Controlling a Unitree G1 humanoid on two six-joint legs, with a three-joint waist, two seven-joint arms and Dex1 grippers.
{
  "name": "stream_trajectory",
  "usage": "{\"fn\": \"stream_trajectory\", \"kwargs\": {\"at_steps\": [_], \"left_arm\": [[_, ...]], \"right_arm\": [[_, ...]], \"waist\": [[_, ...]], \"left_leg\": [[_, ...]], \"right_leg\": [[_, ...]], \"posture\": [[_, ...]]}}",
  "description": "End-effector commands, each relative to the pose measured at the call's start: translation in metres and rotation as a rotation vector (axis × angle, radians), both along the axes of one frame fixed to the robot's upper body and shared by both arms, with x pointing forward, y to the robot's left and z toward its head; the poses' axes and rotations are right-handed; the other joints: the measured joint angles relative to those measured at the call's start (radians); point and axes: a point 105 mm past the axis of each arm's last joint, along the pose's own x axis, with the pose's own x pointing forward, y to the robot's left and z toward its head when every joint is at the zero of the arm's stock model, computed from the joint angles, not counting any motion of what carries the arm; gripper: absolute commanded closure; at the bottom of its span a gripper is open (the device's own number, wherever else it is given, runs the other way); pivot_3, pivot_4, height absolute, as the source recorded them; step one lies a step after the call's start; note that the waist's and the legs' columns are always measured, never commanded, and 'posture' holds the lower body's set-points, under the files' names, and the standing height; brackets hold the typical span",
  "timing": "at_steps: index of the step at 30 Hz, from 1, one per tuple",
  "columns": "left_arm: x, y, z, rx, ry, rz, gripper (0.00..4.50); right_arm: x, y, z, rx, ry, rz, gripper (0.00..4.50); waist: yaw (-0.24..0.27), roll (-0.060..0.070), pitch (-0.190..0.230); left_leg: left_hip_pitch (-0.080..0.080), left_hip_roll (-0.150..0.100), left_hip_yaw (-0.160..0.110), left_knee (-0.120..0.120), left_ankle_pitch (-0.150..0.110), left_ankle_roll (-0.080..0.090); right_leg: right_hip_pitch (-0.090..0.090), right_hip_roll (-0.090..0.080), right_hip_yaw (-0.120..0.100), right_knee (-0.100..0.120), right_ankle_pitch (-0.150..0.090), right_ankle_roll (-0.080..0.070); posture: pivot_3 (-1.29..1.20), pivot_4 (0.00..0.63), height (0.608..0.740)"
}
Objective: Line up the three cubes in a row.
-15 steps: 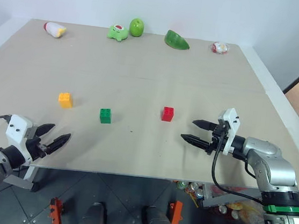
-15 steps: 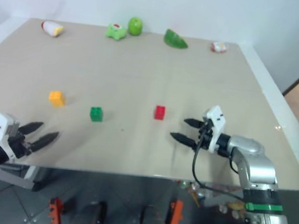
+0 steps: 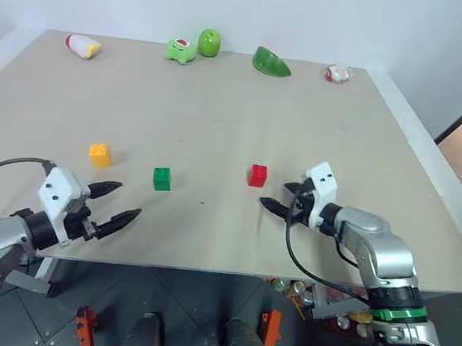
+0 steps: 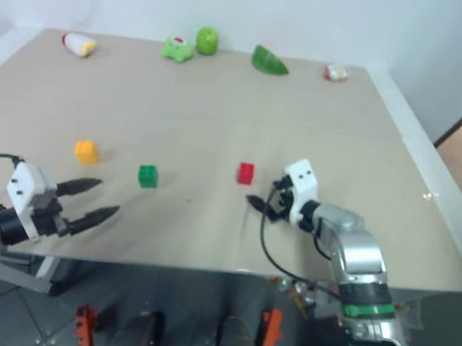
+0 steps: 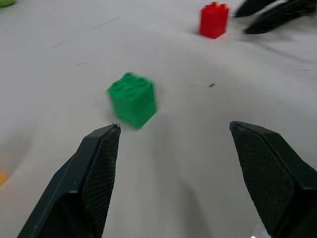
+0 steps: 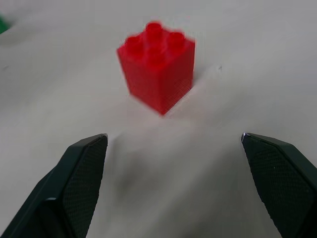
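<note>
Three studded cubes stand apart on the beige table [image 3: 219, 130]: the yellow-orange cube [image 3: 99, 154] on the left, the green cube [image 3: 162, 178] in the middle, the red cube [image 3: 258, 175] on the right. My right gripper [image 3: 275, 193] is open just to the right of the red cube [image 6: 157, 67], which stands a short way ahead of its spread fingers and untouched. My left gripper [image 3: 126, 199] is open near the table's front edge, pointing at the green cube [image 5: 132, 99] a little ahead of it. Neither holds anything.
Along the table's far edge lie a white-and-red toy [image 3: 84, 44], three green rounded toys [image 3: 181, 49] [image 3: 210, 42] [image 3: 272, 62] and another small white-and-red toy [image 3: 338, 72]. The table's front edge [image 3: 228, 269] runs just below both grippers.
My right gripper has moved left, close to the red cube. My left gripper has moved right and farther onto the table, towards the green cube. The cubes have not moved.
</note>
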Motion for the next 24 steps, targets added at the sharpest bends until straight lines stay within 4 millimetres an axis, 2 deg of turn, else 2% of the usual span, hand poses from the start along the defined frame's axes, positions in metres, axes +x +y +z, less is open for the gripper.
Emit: {"fn": "stream_trajectory", "kwargs": {"at_steps": [1, 6, 22, 24], "left_arm": [[-0.001, -0.009, 0.011, 0.025, -0.051, -0.037, 0.84], [0.001, -0.012, 0.01, 0.015, -0.054, -0.031, 0.84], [0.002, -0.014, 0.011, -0.036, -0.073, 0.022, 0.84], [0.002, -0.014, 0.011, -0.039, -0.074, 0.026, 0.81]], "right_arm": [[0.003, 0.014, 0.018, 0.001, -0.049, -0.012, 0.0], [0.007, 0.027, 0.025, 0.018, -0.04, -0.026, 0.0], [0.029, 0.04, 0.025, -0.025, -0.01, -0.158, 0.0], [0.031, 0.04, 0.024, -0.029, -0.011, -0.167, 0.56]], "waist": [[0.0, 0.0, 0.0], [0.0, 0.0, 0.0], [-0.001, 0.0, 0.0], [-0.001, 0.0, 0.0]], "left_leg": [[0.0, 0.001, 0.0, 0.0, 0.0, 0.0], [0.0, 0.001, 0.0, 0.0, 0.0, 0.0], [0.0, 0.002, 0.001, 0.0, 0.0, 0.0], [0.0, 0.002, 0.001, 0.0, 0.0, 0.0]], "right_leg": [[0.0, 0.0, 0.0, 0.0, 0.0, 0.0], [0.0, 0.0, 0.0, 0.0, 0.0, 0.0], [0.0, 0.001, 0.0, 0.0, 0.002, 0.0], [0.0, 0.001, 0.0, 0.0, 0.002, 0.0]], "posture": [[0.0, 0.15, 0.733], [0.0, 0.15, 0.733], [0.0, 0.15, 0.733], [0.0, 0.15, 0.733]]}}
